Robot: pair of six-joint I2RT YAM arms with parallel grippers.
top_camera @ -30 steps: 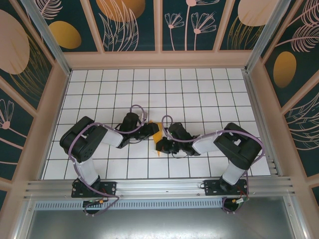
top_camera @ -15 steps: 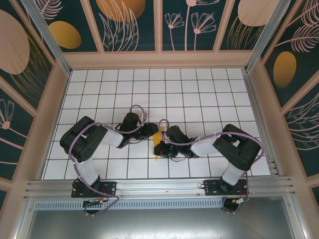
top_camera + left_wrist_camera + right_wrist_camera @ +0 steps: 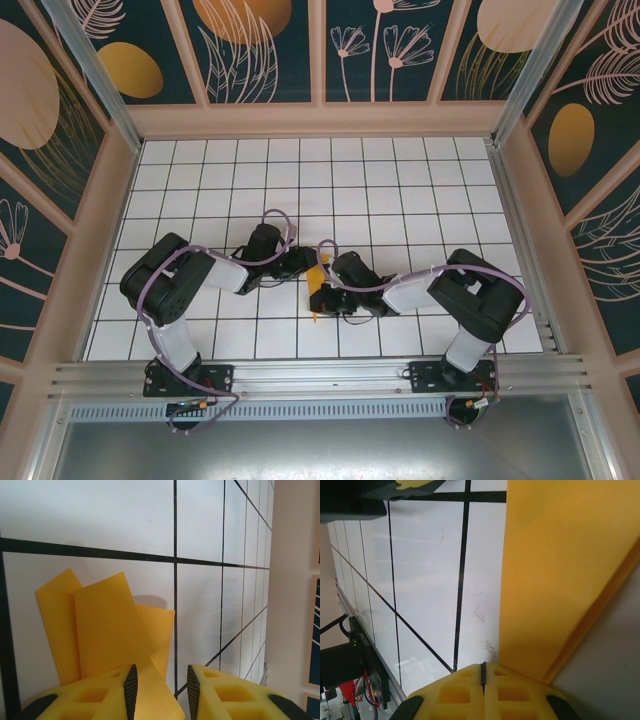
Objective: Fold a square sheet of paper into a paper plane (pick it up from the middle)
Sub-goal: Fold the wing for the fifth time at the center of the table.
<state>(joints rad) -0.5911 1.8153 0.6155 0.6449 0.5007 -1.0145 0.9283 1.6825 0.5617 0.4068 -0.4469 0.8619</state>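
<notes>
The left gripper (image 3: pixel 161 680) hovers released over the square sheet of paper (image 3: pixel 107 625). The right gripper (image 3: pixel 483 669) — clenched — sits just beside it.

The orange-yellow paper (image 3: pixel 107 625) is folded into overlapping flaps.

left claw (image 3: pixel 160 691), jaws apart, low over the folded sheet of paper (image 3: pixel 102 625) on the tiled table (image 3: pixel 100 515).

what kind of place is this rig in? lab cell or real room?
Probably a purpose-built robot test cell: a white gridded tabletop boxed in by decorated wall panels, with an aluminium mounting rail along the near edge.
</notes>
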